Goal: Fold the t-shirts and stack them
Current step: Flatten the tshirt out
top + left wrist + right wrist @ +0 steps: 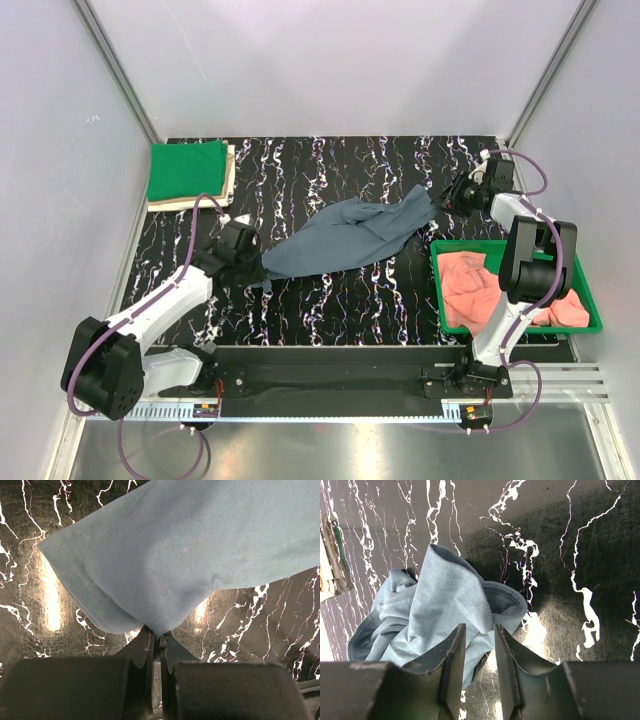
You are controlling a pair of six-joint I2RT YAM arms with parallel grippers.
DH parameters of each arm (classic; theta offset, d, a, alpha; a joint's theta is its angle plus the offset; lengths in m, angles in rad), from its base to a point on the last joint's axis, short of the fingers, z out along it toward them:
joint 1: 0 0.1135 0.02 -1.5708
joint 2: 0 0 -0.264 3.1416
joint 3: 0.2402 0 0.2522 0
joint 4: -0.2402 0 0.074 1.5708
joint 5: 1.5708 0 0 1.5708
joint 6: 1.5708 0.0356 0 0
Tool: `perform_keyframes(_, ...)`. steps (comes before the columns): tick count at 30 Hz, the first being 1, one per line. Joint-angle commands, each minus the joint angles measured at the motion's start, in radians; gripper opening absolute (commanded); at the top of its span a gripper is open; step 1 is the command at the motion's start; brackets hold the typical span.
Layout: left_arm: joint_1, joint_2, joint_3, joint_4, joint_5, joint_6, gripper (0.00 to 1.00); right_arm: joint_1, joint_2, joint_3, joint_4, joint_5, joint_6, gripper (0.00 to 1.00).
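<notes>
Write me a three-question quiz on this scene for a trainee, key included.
1. True or false: the left pincer is shut on the blue-grey t-shirt.
2. What lies in the green tray?
A. salmon-pink t-shirts
B. the blue-grey t-shirt
C. nothing at all
3. Fill the gap: at the far left corner of the table, the folded green t-shirt lies on top of a ____ one.

Key
1. True: its jaws pinch a fold of the cloth.
2. A
3. The beige t-shirt
</notes>
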Motion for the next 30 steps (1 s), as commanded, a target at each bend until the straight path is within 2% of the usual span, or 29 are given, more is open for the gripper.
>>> perform_keyframes(1,0.003,0.0,0.026,0.039,0.019,0.007,0.0,0.004,0.014,0.044,0.005,-0.013,-0.001,0.38)
perform_keyframes(10,0.003,0.002,0.023,0.043,0.019,0.007,0.0,0.004,0.038,0.06,0.004,-0.019,-0.001,0.38)
perform_keyframes(20,0.003,0.009,0.028,0.046,0.048,0.008,0.0,0.005,0.032,0.064,0.005,-0.044,0.004,0.29)
perform_keyframes(30,0.003,0.02,0.018,0.058,0.056,0.002,0.0,0.019,0.023,0.06,0.016,-0.087,0.012,0.29)
